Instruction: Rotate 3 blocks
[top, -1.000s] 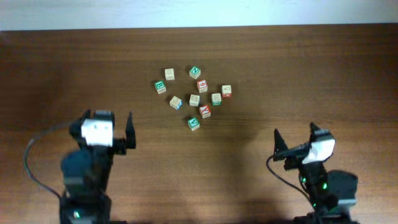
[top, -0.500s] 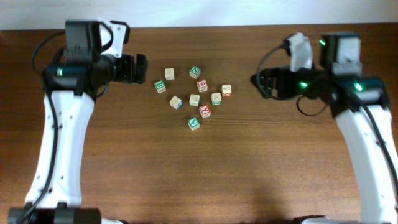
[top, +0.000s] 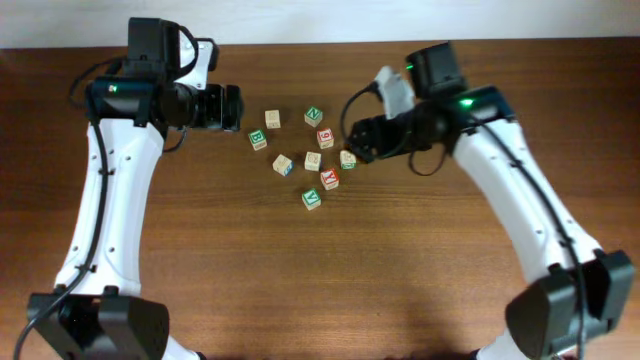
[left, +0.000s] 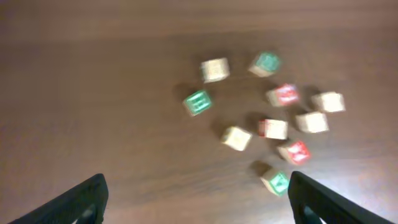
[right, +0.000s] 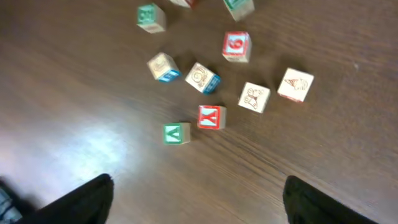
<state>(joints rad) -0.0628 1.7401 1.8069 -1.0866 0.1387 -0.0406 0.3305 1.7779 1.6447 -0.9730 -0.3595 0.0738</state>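
Several small pale-wood blocks lie scattered in a loose cluster at the table's middle back. Among them are a green N block (top: 314, 116), a green B block (top: 258, 140), a red 9 block (top: 325, 138), a red Y block (right: 211, 117) and a green V block (top: 311, 199). My left gripper (top: 232, 108) hovers open just left of the cluster, apart from the blocks. My right gripper (top: 352, 137) hovers open over the cluster's right edge, covering a block there. The left wrist view is blurred, with wide dark fingers (left: 87, 199) and nothing held between them. The right fingers (right: 317, 202) also stand wide with nothing between.
The brown wooden table (top: 320, 280) stretches around the cluster. Its back edge meets a pale wall strip (top: 320, 20) close behind both arms. Both white arms reach from the front corners toward the middle.
Both arms swung from the table's front to the back. Since half a second ago the right gripper moved left onto the cluster's right edge and the left edged right.
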